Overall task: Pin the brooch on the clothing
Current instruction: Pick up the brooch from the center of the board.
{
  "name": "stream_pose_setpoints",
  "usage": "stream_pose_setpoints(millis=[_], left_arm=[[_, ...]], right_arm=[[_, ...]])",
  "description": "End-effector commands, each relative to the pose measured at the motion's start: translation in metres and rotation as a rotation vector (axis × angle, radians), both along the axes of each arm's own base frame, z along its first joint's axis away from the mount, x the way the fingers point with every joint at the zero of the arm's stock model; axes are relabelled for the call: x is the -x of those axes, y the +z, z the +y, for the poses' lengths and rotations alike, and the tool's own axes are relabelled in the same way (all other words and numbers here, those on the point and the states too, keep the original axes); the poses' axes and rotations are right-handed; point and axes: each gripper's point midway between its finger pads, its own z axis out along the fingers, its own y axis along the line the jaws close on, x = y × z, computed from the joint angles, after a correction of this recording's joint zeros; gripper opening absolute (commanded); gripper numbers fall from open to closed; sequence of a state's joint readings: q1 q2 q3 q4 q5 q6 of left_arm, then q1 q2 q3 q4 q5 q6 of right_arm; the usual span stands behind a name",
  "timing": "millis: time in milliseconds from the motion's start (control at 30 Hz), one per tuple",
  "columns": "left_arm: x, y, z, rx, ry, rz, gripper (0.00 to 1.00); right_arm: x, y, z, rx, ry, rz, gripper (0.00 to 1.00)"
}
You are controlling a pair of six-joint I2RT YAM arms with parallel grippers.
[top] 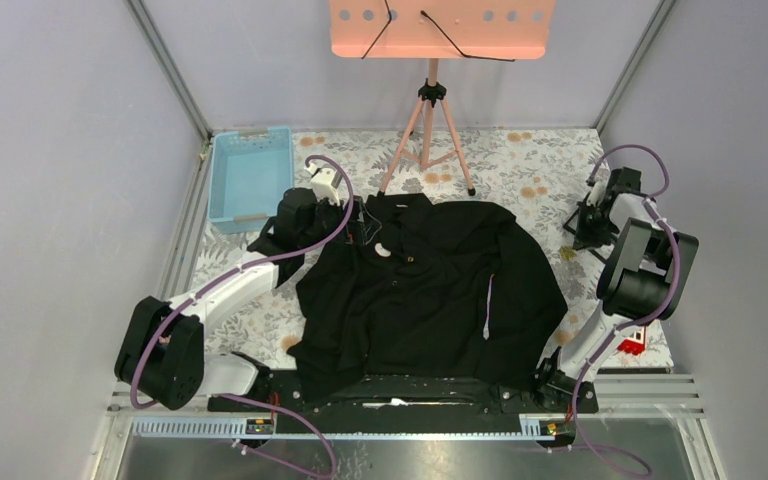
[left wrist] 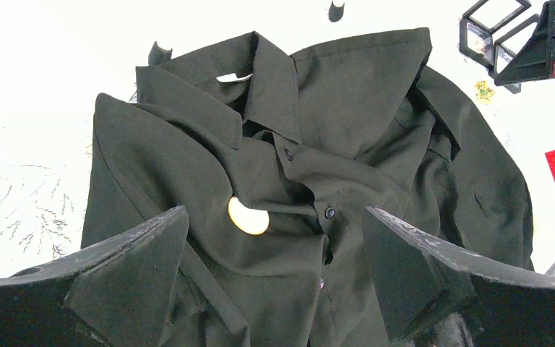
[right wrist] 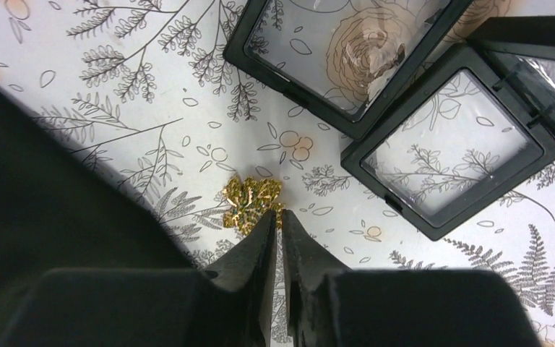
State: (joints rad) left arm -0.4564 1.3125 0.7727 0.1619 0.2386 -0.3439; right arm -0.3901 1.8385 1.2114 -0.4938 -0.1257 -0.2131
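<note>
Black shirt (top: pixel 430 290) is lying rumpled at mid-table on a floral cloth (top: pixel 540 160), with its collar pointing to the far side and its hem reaching the arms' bases. Left gripper (left wrist: pixel 274 217) is hovering over the collar end, its jaws standing wide and holding nothing. Between its fingers (left wrist: pixel 130 253), the left wrist view is showing the buttoned front and a cream oval disc (left wrist: pixel 248 215) sitting on the chest just beside the buttons.

Right gripper (right wrist: pixel 276 217) is working off the shirt's right side, low over the cloth. Its jaws are shut and are holding nothing, just short of the brooch (right wrist: pixel 249 201). That brooch, a small gold leaf-like cluster, is resting on the cloth, apart from the shirt. Black-framed clear cases (right wrist: pixel 452 163) are lying side by side just beyond it.

Blue tray (top: pixel 250 178) is sitting at the far left corner of the cloth, beside the left arm's wrist. Pink stand (top: pixel 430 120) is rising on its tripod at the far edge, behind the collar. Red item (top: pixel 630 347), too small to identify, is lying on the cloth near the right arm's base.
</note>
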Motion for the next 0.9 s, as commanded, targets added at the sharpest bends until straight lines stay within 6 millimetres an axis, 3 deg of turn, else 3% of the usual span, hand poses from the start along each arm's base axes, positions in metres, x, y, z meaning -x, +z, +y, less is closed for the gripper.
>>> stream_pose_setpoints(millis=[0,133,267,333,667,867], left_arm=[[-0.001,0.020,-0.001,0.029,-0.002,-0.077,0.99],[0.000,0.020,0.000,0.027,-0.001,-0.078,0.99],[0.000,0.021,0.000,0.027,-0.002,-0.079,0.99],[0.000,0.021,0.000,0.028,-0.003,-0.080,0.99],[0.001,0.022,0.000,0.033,-0.001,-0.085,0.99],[0.001,0.022,0.001,0.027,0.000,-0.084,0.99]], right_arm=[[0.000,0.025,0.009,-0.029,-0.013,-0.065,0.12],[0.002,0.027,0.013,-0.044,-0.014,-0.068,0.09],[0.011,0.020,0.009,-0.019,-0.029,-0.033,0.36],[0.018,0.017,0.004,0.001,-0.062,0.006,0.44],[0.032,0.011,0.000,-0.069,-0.191,0.120,0.52],[0.023,0.003,-0.003,-0.142,-0.221,0.122,0.52]])
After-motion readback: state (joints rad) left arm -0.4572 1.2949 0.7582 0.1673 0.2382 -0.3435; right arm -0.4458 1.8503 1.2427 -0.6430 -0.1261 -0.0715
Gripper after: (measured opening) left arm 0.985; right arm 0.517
